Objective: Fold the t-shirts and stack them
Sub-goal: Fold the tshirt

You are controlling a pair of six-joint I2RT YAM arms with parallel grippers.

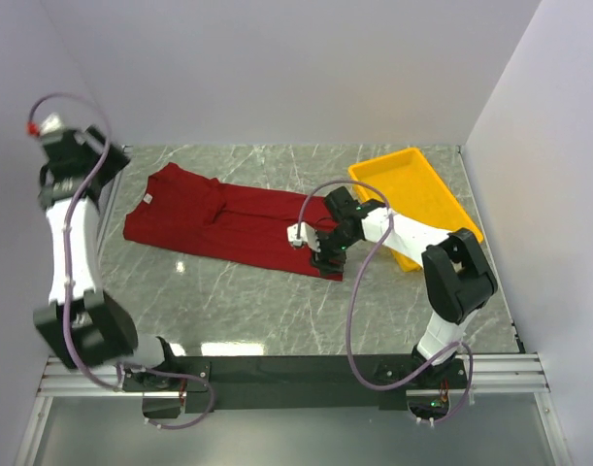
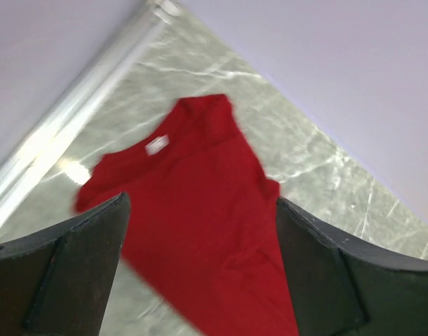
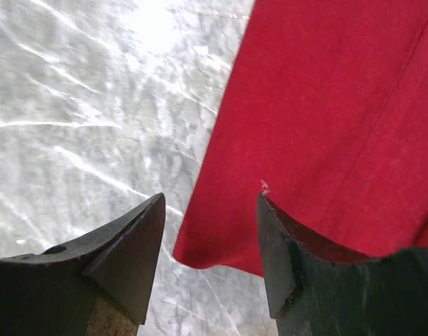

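- Right gripper (image 3: 210, 203): nearest item in the right wrist view. Fingers apart, nothing between them. It sits low over the hem corner, with one finger above bare stone and the other above cloth.
- Shirt (image 1: 228, 223): red, the only one I can see. It lies flat across the middle of the worktop (image 1: 257, 301), collar end toward the far left corner and hem end toward the right edge. A few creases run through the middle.
- Label (image 2: 156, 145): white, at the collar, facing up.
- Left gripper (image 2: 201, 203): raised high over the far left corner, fingers apart and empty, looking down on the collar end.
- Tray (image 1: 412, 155): yellow, at the far right corner, just beside the hem end.
- Step in hand, as I judge it: taking hold of the hem corner for the next fold. A lengthwise fold is made already.
- Handling note: I would lower the right gripper until both layers of the hem sit between the fingers, then close fully before lifting. I would bring the left gripper down onto the shirt so the fold travels evenly. I would also carry the cloth low and keep it off the tray rim.
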